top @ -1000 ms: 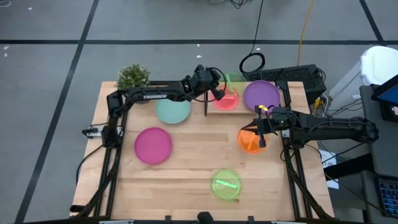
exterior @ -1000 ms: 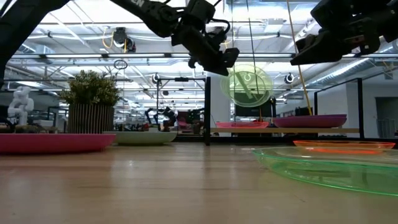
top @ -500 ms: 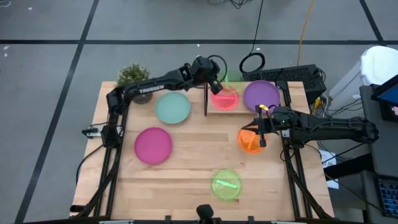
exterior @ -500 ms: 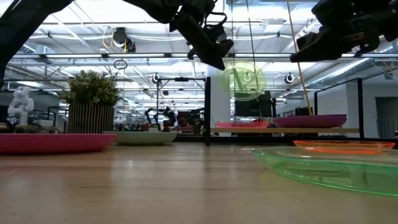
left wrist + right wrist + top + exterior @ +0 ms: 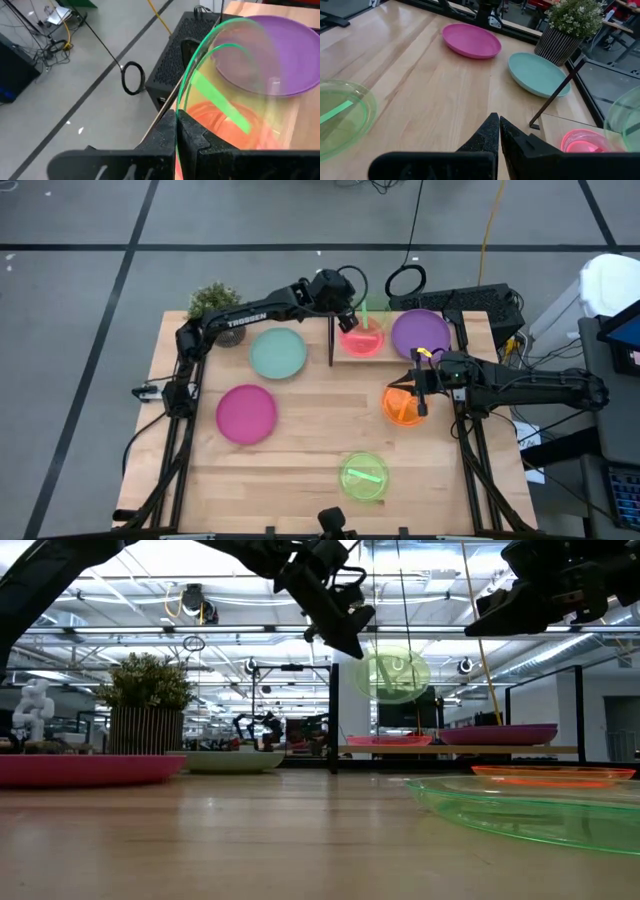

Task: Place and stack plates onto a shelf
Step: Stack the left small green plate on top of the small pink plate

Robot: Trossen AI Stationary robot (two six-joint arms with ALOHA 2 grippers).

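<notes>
The left gripper (image 5: 352, 313) hangs in the air over the far end of the shelf (image 5: 372, 352), its fingers clamped on the rim of a translucent green plate (image 5: 397, 673) held tilted on edge. Directly beneath that plate lies the pink plate (image 5: 362, 337) on the shelf; just beside it, away from the gripper toward the right arm, rests a purple plate (image 5: 421, 333), which fills the other half of the board out to its edge. On the gripper's other side the thin black upright panel (image 5: 330, 345) closes off the shelf end, very near the arm. Beyond the panel lie the pale teal plate (image 5: 277, 352) and, nearer the table's front, the magenta plate (image 5: 246, 413), with a potted plant (image 5: 214, 304) at the far corner.

The right gripper (image 5: 421, 392) hovers above the orange plate (image 5: 403, 407), fingers pressed together and holding nothing. Between it and the front edge sits a second green plate (image 5: 364, 477), well apart; bare wooden tabletop (image 5: 310, 420) stretches wide from this gripper toward the magenta plate.
</notes>
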